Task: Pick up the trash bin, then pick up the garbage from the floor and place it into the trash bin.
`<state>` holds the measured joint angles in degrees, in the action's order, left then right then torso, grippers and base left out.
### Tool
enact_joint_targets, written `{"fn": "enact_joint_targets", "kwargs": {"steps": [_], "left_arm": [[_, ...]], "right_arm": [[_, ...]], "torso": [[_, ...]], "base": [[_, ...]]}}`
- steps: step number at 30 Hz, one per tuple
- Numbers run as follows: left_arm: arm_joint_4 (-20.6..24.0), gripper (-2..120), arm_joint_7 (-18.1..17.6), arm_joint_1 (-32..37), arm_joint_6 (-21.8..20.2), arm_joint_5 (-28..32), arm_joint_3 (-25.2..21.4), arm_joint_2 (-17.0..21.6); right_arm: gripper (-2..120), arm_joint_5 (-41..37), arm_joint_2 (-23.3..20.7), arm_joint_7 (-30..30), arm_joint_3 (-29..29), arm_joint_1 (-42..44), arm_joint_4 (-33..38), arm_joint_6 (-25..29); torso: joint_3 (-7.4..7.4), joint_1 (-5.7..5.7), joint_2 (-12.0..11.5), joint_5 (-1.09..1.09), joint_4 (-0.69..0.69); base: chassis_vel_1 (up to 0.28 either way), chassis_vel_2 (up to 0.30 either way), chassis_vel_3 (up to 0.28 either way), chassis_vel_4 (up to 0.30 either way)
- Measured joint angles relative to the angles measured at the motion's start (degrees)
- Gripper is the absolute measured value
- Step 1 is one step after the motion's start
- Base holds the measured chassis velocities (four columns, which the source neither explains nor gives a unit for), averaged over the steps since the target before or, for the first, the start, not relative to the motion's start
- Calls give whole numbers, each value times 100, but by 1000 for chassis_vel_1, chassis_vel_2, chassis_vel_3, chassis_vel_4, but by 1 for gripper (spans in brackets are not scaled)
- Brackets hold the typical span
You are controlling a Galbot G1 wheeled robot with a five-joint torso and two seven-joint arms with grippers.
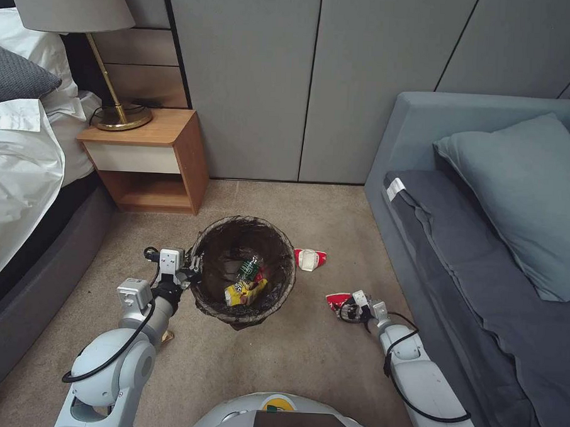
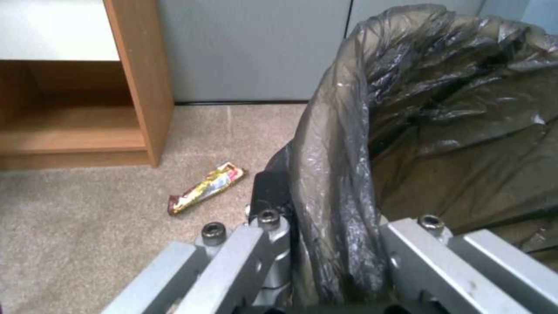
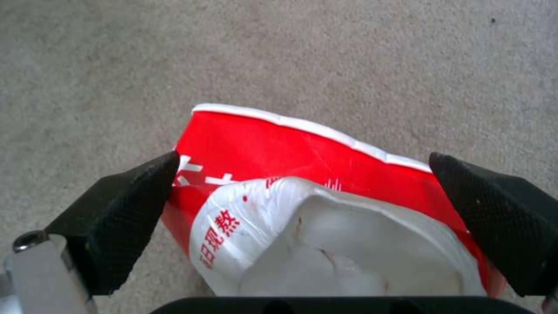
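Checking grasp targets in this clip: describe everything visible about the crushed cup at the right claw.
The crushed paper cup is red with a white rolled rim and white characters, its body flattened and the pale inside folded outward. It lies on the beige carpet, to the right of the trash bin and near the sofa. The right claw is open around it, one black finger at each side, the left-hand one touching the cup's edge.

One trash bin (image 1: 241, 271) is held off the carpet by the left gripper, holding one green-labelled bottle (image 1: 250, 268) and one yellow snack wrapper (image 1: 244, 292). Two crushed red-and-white paper cups (image 1: 310, 258) (image 3: 325, 200) are lying outside it. One candy wrapper (image 2: 206, 187), possibly foil, is lying nearby.
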<state>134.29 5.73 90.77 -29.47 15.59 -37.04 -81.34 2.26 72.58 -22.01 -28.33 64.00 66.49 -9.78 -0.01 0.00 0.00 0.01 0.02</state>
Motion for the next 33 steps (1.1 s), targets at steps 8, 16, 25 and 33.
{"fn": "enact_joint_targets", "kwargs": {"steps": [8,16,25,33], "left_arm": [[-10,7,0,-14,-8,-54,48,-8],[-22,7,-8,-67,-60,-77,85,-14],[-28,7,-18,-91,-75,-81,98,-12],[-53,7,-24,-130,-77,-86,116,-12]], "right_arm": [[100,58,-5,-27,-66,1,-146,117],[100,58,-20,-32,-48,52,-73,145],[97,59,-22,-74,-62,92,-38,151],[68,52,-21,-108,-123,169,54,97]], "torso": [[0,0,0,0,-1],[0,0,0,-2,-3],[0,0,0,-2,-3],[0,0,0,-4,-5]], "base": [[0,0,0,0],[0,0,0,0],[0,0,0,0],[0,0,0,0]]}}
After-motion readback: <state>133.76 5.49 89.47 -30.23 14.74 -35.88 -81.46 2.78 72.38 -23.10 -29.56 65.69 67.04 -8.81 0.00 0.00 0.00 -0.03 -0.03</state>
